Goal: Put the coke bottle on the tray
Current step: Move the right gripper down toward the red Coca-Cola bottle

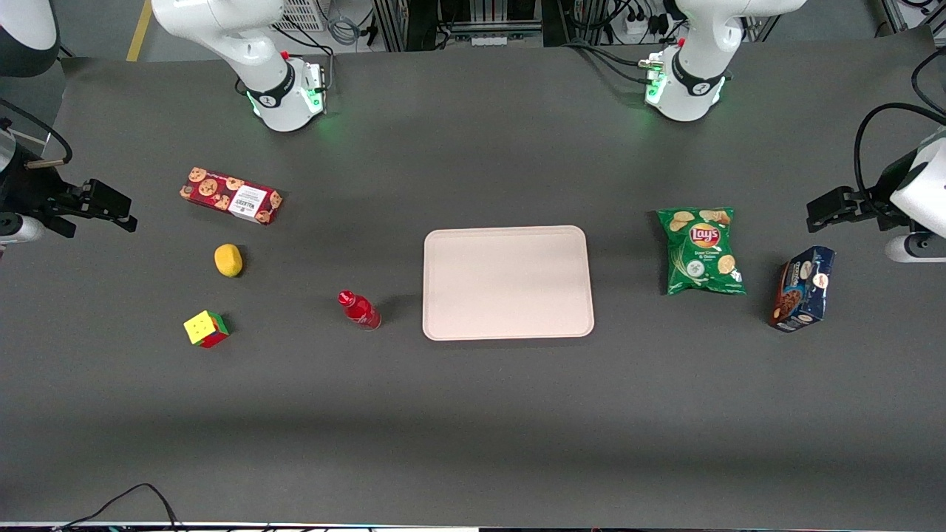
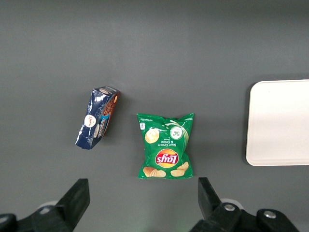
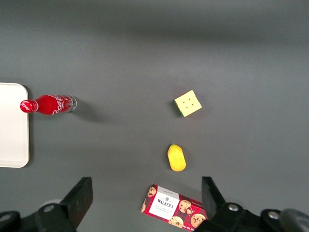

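Note:
The coke bottle (image 1: pixel 359 309), small and red with a red cap, stands upright on the dark table beside the tray's (image 1: pixel 508 282) edge, on the side toward the working arm's end. The pale pinkish-beige tray holds nothing. My gripper (image 1: pixel 122 210) hovers at the working arm's end of the table, well away from the bottle, open with nothing between its fingers. In the right wrist view the gripper (image 3: pixel 147 198) is open above the table, with the coke bottle (image 3: pixel 48 104) beside the tray's rim (image 3: pixel 12 125).
A red cookie box (image 1: pixel 230 195), a lemon (image 1: pixel 228 260) and a colour cube (image 1: pixel 206 329) lie between my gripper and the bottle. A green chips bag (image 1: pixel 702 250) and a blue cookie bag (image 1: pixel 803 288) lie toward the parked arm's end.

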You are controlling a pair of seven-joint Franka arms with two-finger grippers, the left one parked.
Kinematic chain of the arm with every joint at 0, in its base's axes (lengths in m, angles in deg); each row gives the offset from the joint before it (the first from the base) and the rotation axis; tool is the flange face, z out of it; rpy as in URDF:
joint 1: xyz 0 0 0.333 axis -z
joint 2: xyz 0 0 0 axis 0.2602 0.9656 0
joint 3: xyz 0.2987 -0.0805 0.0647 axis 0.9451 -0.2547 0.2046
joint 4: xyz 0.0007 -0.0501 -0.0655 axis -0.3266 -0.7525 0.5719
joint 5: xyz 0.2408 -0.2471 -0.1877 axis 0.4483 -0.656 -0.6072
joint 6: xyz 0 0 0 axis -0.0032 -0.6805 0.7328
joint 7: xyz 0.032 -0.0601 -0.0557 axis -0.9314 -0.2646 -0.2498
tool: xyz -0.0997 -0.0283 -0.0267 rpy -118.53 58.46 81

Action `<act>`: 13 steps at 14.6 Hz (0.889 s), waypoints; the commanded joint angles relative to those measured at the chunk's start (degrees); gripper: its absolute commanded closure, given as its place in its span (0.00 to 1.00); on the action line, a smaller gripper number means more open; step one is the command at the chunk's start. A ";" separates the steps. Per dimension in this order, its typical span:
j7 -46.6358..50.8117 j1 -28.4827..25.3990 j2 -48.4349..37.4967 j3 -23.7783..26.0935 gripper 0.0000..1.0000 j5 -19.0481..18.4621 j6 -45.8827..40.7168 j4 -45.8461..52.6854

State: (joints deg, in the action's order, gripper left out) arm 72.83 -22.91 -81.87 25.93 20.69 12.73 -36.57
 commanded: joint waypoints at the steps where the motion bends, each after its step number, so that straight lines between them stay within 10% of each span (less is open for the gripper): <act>1: 1.52 -0.26 0.16 0.06 0.00 -0.34 -1.72 1.20; 13: 19.44 -0.87 11.48 15.78 0.00 0.27 0.30 7.60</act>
State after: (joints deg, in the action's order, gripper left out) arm 87.13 -23.66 -76.82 38.11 20.92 13.33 -34.93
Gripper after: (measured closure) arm 0.000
